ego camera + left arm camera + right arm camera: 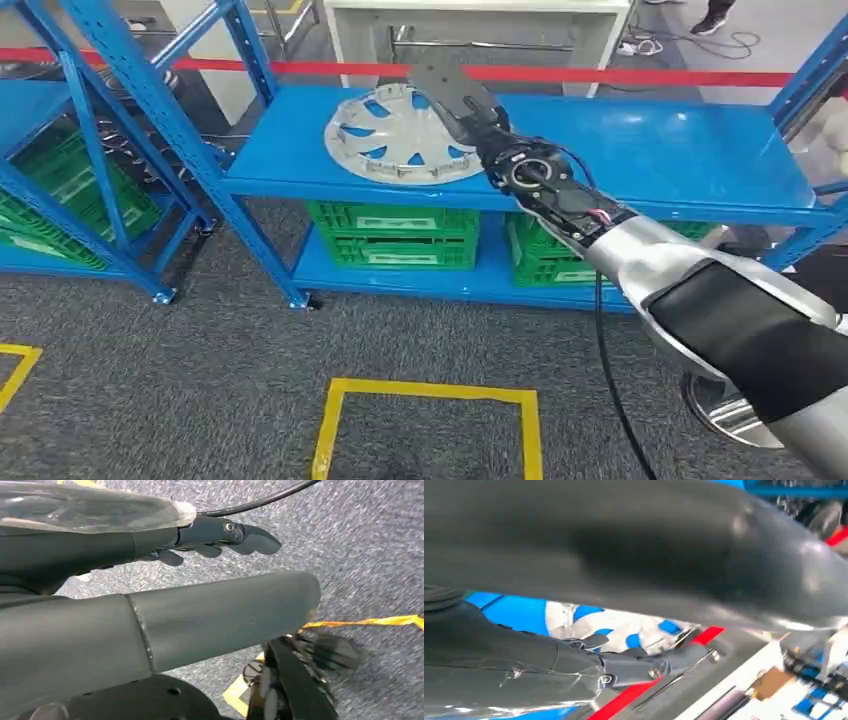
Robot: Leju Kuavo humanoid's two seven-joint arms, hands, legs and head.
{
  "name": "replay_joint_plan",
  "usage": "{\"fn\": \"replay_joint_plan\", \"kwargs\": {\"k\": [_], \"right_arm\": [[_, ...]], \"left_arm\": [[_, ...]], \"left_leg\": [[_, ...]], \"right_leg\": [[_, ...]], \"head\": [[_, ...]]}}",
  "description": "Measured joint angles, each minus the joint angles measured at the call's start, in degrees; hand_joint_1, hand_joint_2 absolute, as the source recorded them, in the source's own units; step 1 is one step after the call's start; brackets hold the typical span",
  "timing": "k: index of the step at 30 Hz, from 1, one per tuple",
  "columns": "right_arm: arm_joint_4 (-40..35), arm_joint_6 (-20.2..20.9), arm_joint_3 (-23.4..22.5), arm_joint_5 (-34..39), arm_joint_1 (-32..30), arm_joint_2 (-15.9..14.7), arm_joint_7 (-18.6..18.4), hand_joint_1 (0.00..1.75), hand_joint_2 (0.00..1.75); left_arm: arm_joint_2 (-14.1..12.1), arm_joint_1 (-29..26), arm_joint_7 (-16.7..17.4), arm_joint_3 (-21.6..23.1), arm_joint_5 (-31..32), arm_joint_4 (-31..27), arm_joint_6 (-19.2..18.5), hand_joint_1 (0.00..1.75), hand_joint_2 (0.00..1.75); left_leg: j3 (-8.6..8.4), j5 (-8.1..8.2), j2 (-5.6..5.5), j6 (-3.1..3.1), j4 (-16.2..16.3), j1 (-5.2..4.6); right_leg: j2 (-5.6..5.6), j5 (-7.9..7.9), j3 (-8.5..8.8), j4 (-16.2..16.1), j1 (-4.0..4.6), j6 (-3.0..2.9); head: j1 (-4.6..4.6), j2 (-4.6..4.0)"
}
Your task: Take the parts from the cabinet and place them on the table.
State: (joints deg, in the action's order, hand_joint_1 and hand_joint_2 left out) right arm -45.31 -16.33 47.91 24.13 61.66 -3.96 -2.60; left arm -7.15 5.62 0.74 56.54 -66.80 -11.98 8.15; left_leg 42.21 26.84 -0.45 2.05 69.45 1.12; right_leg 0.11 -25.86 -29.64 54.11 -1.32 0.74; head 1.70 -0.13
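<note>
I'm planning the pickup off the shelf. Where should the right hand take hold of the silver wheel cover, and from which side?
Probably by the rim nearest the right hand. The wheel cover lies flat, dome down, on the blue shelf, too broad to span. Coming in low from its right edge, with fingers under the rim, seems best.

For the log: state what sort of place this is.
Probably a workshop or warehouse test area: blue steel shelving holding a silver hubcap, green crates on the lower shelf, yellow floor tape on grey carpet, and a red barrier strip behind.

The right robot hand (462,100) hides part of the hubcap's (395,135) right edge.
</note>
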Motion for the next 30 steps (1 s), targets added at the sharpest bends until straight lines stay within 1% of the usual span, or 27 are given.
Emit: {"fn": "replay_joint_plan", "kwargs": {"k": [2,3,4,5,7,8,9,10,11,12,13,14,15,16,17,18,19,21,22,23,24,25,26,27,28,29,30], "right_arm": [[-0.2,-1.94,-0.46,-0.04,-0.04,0.0,0.02,0.0,0.0],[-0.31,-2.77,-0.68,-0.24,0.0,-0.02,-0.02,0.0,0.0],[-0.39,-3.68,-0.98,-0.41,0.06,-0.11,-0.15,0.0,0.0],[-0.46,-4.15,-1.18,-0.44,-0.03,-0.15,-0.31,0.0,0.0],[-0.46,-4.72,-1.46,-0.48,-0.04,-0.31,-0.42,0.0,0.0],[-0.5,-4.78,-1.7,-0.48,-0.09,-0.57,-0.44,0.0,0.0],[-0.55,-4.78,-1.97,-0.48,-0.22,-0.94,-0.48,0.0,0.0],[-0.57,-4.69,-2.01,-0.48,-0.27,-0.94,-0.5,0.0,0.0],[-0.52,-4.54,-2.05,-0.46,-0.48,-1.05,-0.59,0.0,0.0],[-0.5,-4.43,-2.12,-0.39,-0.94,-1.29,-0.66,0.0,0.0],[-0.48,-4.41,-2.14,-0.37,-1.49,-1.6,-0.72,0.0,0.0],[-0.44,-4.41,-2.16,-0.29,-1.99,-1.86,-0.74,0.0,0.0],[-0.44,-4.45,-2.16,-0.15,-2.25,-1.95,-0.72,0.0,0.0],[-0.44,-4.5,-2.21,-0.13,-2.28,-2.01,-0.68,0.0,0.0],[-0.44,-4.52,-2.25,-0.05,-2.22,-2.01,-0.53,0.0,0.0],[-0.44,-4.52,-2.27,0.04,-2.22,-2.03,-0.35,0.0,0.0],[-0.42,-4.54,-2.29,0.13,-2.18,-2.03,-0.09,0.0,0.0],[-0.42,-4.65,-2.36,0.22,-2.27,-2.05,-0.04,0.0,0.0],[-0.42,-4.67,-2.38,0.22,-2.25,-2.05,-0.02,0.0,0.0],[-0.48,-4.71,-2.45,0.22,-2.19,-2.05,0.02,0.0,0.0],[-0.55,-4.72,-2.49,0.22,-2.16,-2.03,0.08,0.0,0.0],[-0.52,-4.78,-2.55,0.22,-1.99,-2.03,0.07,0.0,0.0],[-0.46,-4.87,-2.64,0.22,-1.92,-2.03,0.04,0.0,0.0],[-0.46,-4.83,-2.64,0.22,-1.95,-2.03,0.0,0.0,0.0],[-0.46,-4.49,-2.62,0.22,-2.02,-2.03,-0.09,0.0,0.0],[-0.44,-4.13,-2.58,0.28,-2.21,-2.03,-0.18,0.0,0.0],[-0.44,-3.55,-2.58,0.39,-2.39,-2.03,-0.46,0.0,1.75]], "left_arm": [[-0.15,-0.11,0.07,0.0,-0.02,0.0,0.13,0.0,0.0],[-0.13,-0.13,0.07,0.0,-0.07,0.0,0.2,0.0,0.0],[-0.15,-0.03,0.09,0.0,-0.17,0.0,0.24,0.0,0.0],[-0.15,0.02,0.09,0.02,-0.2,0.0,0.26,0.0,0.0],[-0.15,0.02,0.11,0.02,-0.33,0.0,0.26,0.0,0.0],[-0.15,0.04,0.13,0.02,-0.35,0.0,0.26,0.0,0.0],[-0.09,0.0,0.13,0.02,-0.35,0.0,0.26,0.0,0.0],[-0.09,0.01,0.13,0.02,-0.35,0.0,0.26,0.0,0.0],[-0.11,0.09,0.13,0.02,-0.35,0.0,0.24,0.0,0.0],[-0.13,0.12,0.13,0.02,-0.37,0.0,0.24,0.0,0.0],[-0.13,0.11,0.13,0.02,-0.35,0.0,0.22,0.0,0.0],[-0.13,0.06,0.13,0.02,-0.37,0.0,0.17,0.0,0.0],[-0.13,-0.06,0.13,0.04,-0.39,0.0,0.13,0.0,0.0],[-0.13,-0.14,0.15,0.04,-0.39,0.0,0.09,0.0,0.0],[-0.11,-0.13,0.13,0.04,-0.41,0.0,0.09,0.0,0.0],[-0.11,-0.12,0.15,0.04,-0.39,0.0,0.09,0.0,0.0],[0.04,0.07,0.15,0.04,-0.39,0.0,0.09,0.0,0.0],[-0.07,0.12,0.13,0.04,-0.39,0.0,0.09,0.0,0.0],[-0.09,0.11,0.15,0.04,-0.41,0.0,0.09,0.0,0.0],[-0.22,0.11,0.15,0.06,-0.41,0.0,0.11,0.0,0.0],[-0.22,0.1,0.15,0.07,-0.44,0.0,0.11,0.0,0.0],[-0.2,0.12,0.15,0.07,-0.44,0.0,0.11,0.0,0.0],[-0.2,0.15,0.15,0.07,-0.44,0.0,0.11,0.0,0.0],[-0.2,0.11,0.15,0.07,-0.46,0.0,0.11,0.0,0.0],[-0.17,0.04,0.17,0.07,-0.55,0.0,0.11,0.0,0.0],[-0.17,0.03,0.2,0.07,-0.55,0.0,0.11,0.0,0.0],[-0.2,0.04,0.2,0.07,-0.55,0.0,0.13,0.0,0.0]], "left_leg": [[-3.93,-6.37,0.23,0.06,-10.48,0.23],[-5.17,-7.73,0.57,0.01,-14.16,0.36],[-5.85,-6.74,0.48,-0.34,-15.03,-0.16],[-5.82,-6.47,0.43,-0.88,-14.67,-0.12],[-5.9,-5.83,0.36,-1.68,-14.62,-0.35],[-6.39,-5.83,0.34,-2.07,-15.04,-0.1],[-6.85,-5.56,0.31,-2.44,-15.21,-0.14],[-7.12,-5.28,0.33,-2.85,-15.23,-0.26],[-7.36,-5.06,0.34,-3.17,-15.22,-0.37],[-7.69,-4.78,0.29,-3.45,-15.22,-0.53],[-8.06,-4.44,0.07,-3.53,-15.2,-0.67],[-8.53,-4.1,-0.1,-3.58,-15.18,-0.78],[-9.09,-3.71,-0.27,-3.54,-15.16,-0.9],[-9.64,-3.32,-0.3,-3.48,-15.12,-0.95],[-10.3,-2.9,-0.33,-3.34,-15.08,-1.01],[-10.73,-2.49,-0.35,-3.19,-15.11,-1.01],[-10.78,-2.02,-0.43,-2.78,-14.64,-1.46],[-10.63,-1.94,-0.57,-2.42,-14.92,-1.17],[-10.75,-1.91,-0.56,-2.18,-15.16,-1.1],[-10.94,-1.63,-0.5,-1.78,-15.02,-1.42],[-10.73,-1.15,-0.39,-1.52,-13.94,-1.09],[-9.17,0.19,-0.14,-1.1,-10.9,-1.01],[-6.41,2.01,-0.08,-0.77,-6.05,-0.74],[-3.61,3.4,-0.06,-0.49,-1.32,-0.56],[-1.18,3.95,-0.06,-0.28,2.23,-0.42],[0.28,3.51,-0.04,-0.14,3.55,-0.3],[0.25,1.61,-0.01,-0.12,1.96,-0.18]], "right_leg": [[0.0,-1.0,1.17,0.11,-0.31,0.52],[0.0,-1.45,1.35,0.11,-0.25,0.9],[0.2,-2.01,1.38,0.31,0.11,1.36],[0.25,-2.17,1.55,0.0,0.11,1.61],[0.22,-2.57,2.08,-0.51,0.01,2.28],[0.2,-3.07,2.33,-0.36,-0.21,2.65],[0.17,-3.94,1.97,1.63,-0.27,2.74],[0.15,-5.65,0.13,5.43,-0.27,2.73],[0.15,-7.61,-2.56,10.45,-0.14,2.73],[0.17,-9.11,-5.58,15.59,-0.07,2.74],[0.17,-9.52,-8.0,19.06,-0.07,2.69],[0.17,-8.4,-9.22,19.57,-0.07,2.58],[0.17,-5.91,-9.03,17.26,-0.04,2.38],[0.16,-2.77,-7.93,13.16,0.09,2.06],[0.16,0.75,-6.19,7.76,0.32,1.62],[0.18,3.27,-4.77,3.24,0.56,1.18],[0.29,2.9,-3.84,1.54,0.98,0.85],[0.28,2.49,-3.75,1.05,1.02,0.81],[0.35,2.38,-3.76,1.02,1.2,0.61],[0.35,2.49,-3.16,0.42,0.55,0.38],[0.36,2.48,-2.55,0.09,0.42,0.18],[0.22,2.31,-2.37,0.02,0.39,-0.02],[0.14,2.12,-2.3,0.03,0.37,-0.36],[0.14,1.97,-2.21,0.03,0.38,-0.47],[0.17,1.75,-2.07,0.03,0.37,-0.51],[0.2,1.5,-1.8,0.05,0.35,-0.46],[0.27,1.15,-1.35,0.05,0.26,-0.35]], "head": [[-0.11,0.0],[-0.33,0.0],[-0.79,0.0],[-0.32,0.0],[-0.2,0.0],[0.06,0.0],[0.52,0.0],[0.75,0.0],[0.89,0.0],[1.14,0.0],[1.31,0.0],[1.53,0.0],[1.73,0.0],[1.95,0.0],[2.1,0.0],[2.23,0.0],[1.86,0.0],[1.66,0.0],[1.6,0.0],[1.4,0.0],[1.23,0.0],[0.75,0.0],[0.46,0.0],[0.42,0.0],[0.29,0.0],[0.13,0.0],[0.09,0.0]]}}
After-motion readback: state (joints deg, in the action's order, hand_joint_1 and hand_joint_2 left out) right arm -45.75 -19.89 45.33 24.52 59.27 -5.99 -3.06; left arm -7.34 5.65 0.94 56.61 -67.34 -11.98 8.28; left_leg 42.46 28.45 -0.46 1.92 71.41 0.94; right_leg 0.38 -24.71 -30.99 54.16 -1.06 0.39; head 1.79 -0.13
